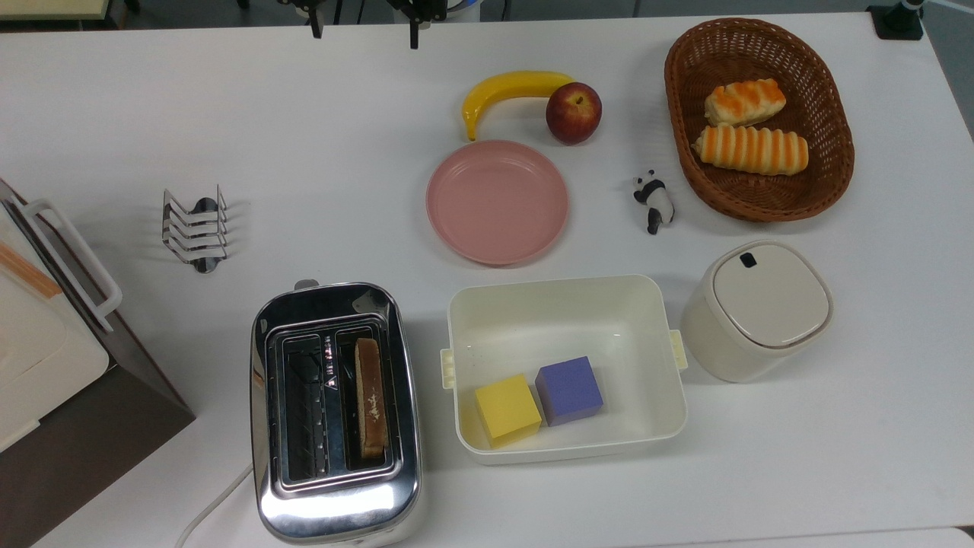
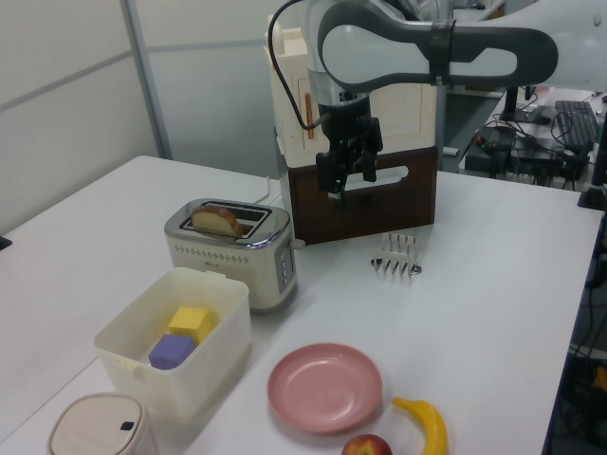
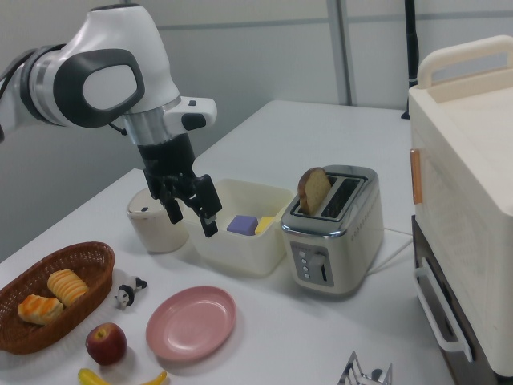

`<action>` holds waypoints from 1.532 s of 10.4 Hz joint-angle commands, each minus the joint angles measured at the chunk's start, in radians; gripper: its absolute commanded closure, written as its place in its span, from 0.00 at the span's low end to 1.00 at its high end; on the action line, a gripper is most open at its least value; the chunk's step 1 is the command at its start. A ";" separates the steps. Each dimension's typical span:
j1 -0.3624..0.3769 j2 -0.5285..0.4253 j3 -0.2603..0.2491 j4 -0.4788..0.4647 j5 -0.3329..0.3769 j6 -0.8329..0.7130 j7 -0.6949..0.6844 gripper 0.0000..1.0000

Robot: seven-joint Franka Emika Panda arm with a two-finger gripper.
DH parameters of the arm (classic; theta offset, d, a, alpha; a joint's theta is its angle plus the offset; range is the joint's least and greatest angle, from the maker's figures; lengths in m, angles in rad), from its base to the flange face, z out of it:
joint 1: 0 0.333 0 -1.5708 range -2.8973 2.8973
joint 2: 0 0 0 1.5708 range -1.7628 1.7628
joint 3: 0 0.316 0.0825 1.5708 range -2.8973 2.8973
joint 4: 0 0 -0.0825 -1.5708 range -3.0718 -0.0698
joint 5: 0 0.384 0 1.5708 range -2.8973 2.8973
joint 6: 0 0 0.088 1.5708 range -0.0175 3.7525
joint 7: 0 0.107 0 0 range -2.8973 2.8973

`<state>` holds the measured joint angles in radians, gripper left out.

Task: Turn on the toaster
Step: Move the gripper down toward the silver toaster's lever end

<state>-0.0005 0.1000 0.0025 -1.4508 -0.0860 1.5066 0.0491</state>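
Note:
The chrome toaster [image 1: 335, 502] stands near the front edge at the top view's left, with a slice of bread [image 1: 370, 396] upright in one of its two slots. Its small lever [image 3: 320, 261] sits on the end face, shown in the right view; a white cord [image 1: 209, 506] runs off its near end. The toaster [image 2: 232, 248] also appears in the left view. My gripper [image 2: 352, 180] hangs open in the air, holding nothing, well above the table and apart from the toaster [image 3: 333, 233]. In the top view the gripper [image 1: 365, 30] is at the far edge; in the right view the gripper [image 3: 192, 219] is in front of the white bin.
A wire toast rack [image 1: 195, 228] and a large white-and-brown appliance [image 1: 46, 342] stand left of the toaster in the top view. A white bin [image 1: 567, 304] with yellow and purple cubes sits at its right. Beyond are a pink plate [image 1: 498, 202], banana [image 1: 510, 87], apple [image 1: 573, 113], panda figure [image 1: 654, 202], bread basket [image 1: 685, 144], lidded canister [image 1: 757, 308].

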 commanded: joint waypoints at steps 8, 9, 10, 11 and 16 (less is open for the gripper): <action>-0.021 -0.020 -0.004 -0.036 0.086 0.027 -0.206 0.51; -0.027 -0.019 -0.004 -0.034 0.088 0.027 -0.227 0.83; -0.026 -0.016 -0.004 -0.033 0.088 0.027 -0.229 1.00; -0.026 0.001 -0.004 -0.026 0.086 0.029 -0.229 1.00; -0.065 0.122 -0.006 0.016 0.078 0.234 -0.229 1.00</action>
<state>-0.0335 0.1683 0.0009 -1.4520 -0.0213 1.6499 -0.1531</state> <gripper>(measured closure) 0.991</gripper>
